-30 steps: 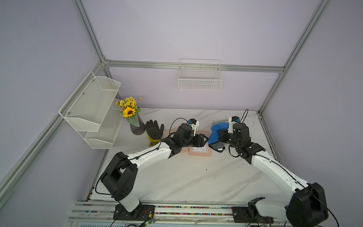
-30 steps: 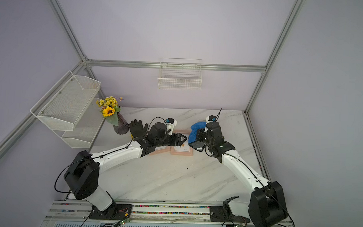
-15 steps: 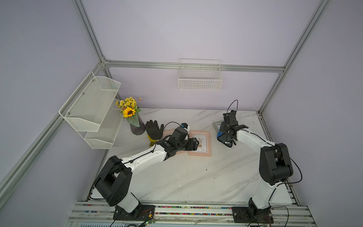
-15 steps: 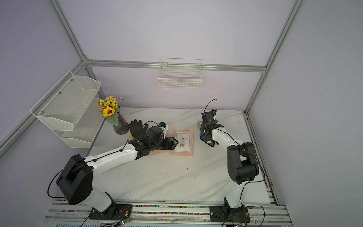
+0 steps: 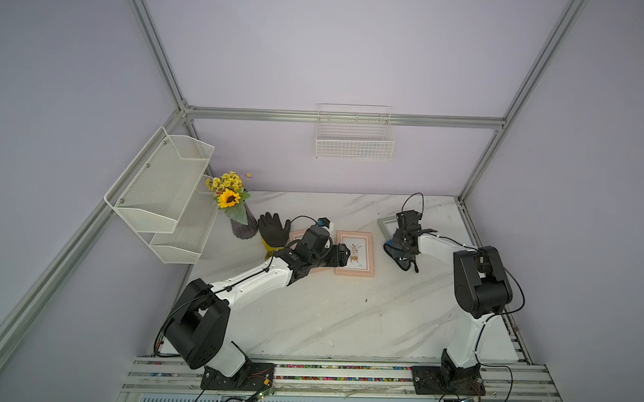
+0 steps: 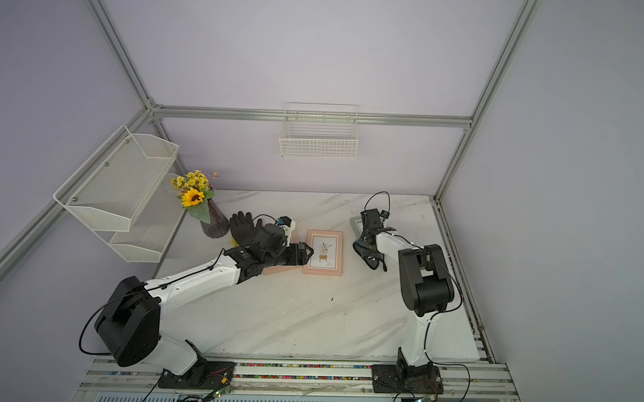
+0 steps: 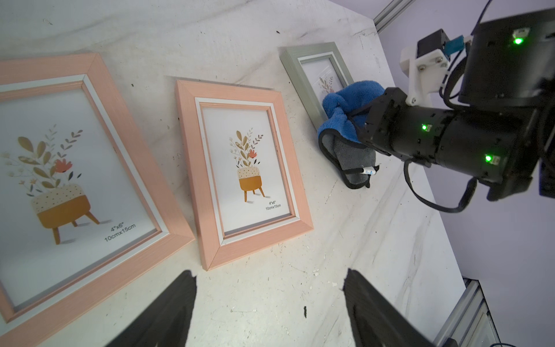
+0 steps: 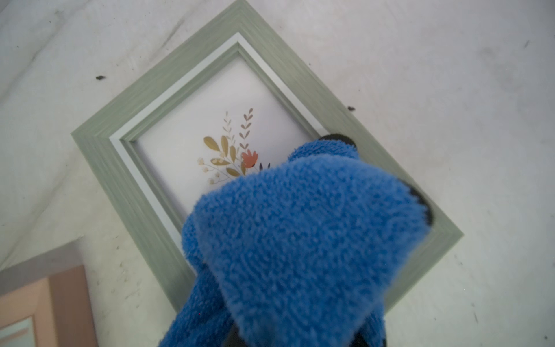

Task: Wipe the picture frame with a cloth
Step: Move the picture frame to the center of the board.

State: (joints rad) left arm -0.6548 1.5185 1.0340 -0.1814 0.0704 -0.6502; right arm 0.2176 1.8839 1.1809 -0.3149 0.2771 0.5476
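Note:
A grey-green picture frame (image 8: 120, 168) lies flat at the table's back right, seen in both top views (image 5: 386, 226) (image 6: 356, 225). My right gripper (image 5: 403, 245) is shut on the bunched blue cloth (image 8: 300, 240), which covers one corner of that frame. The cloth's grey side (image 7: 351, 156) droops onto the table. A pink frame (image 5: 355, 252) lies mid-table. A second pink frame (image 7: 69, 168) lies beside it, partly under my left arm. My left gripper (image 7: 269, 273) is open and empty, hovering over bare table just off the middle pink frame (image 7: 243, 168).
A black-and-yellow work glove (image 5: 273, 229) and a vase of sunflowers (image 5: 238, 221) stand at the back left. A white mesh shelf (image 5: 166, 189) juts from the left wall. A wire basket (image 5: 354, 136) hangs on the back wall.
My right gripper lowered the cloth to the grey-green frame at the back right. My left gripper opened wider and drew back a little to the left.

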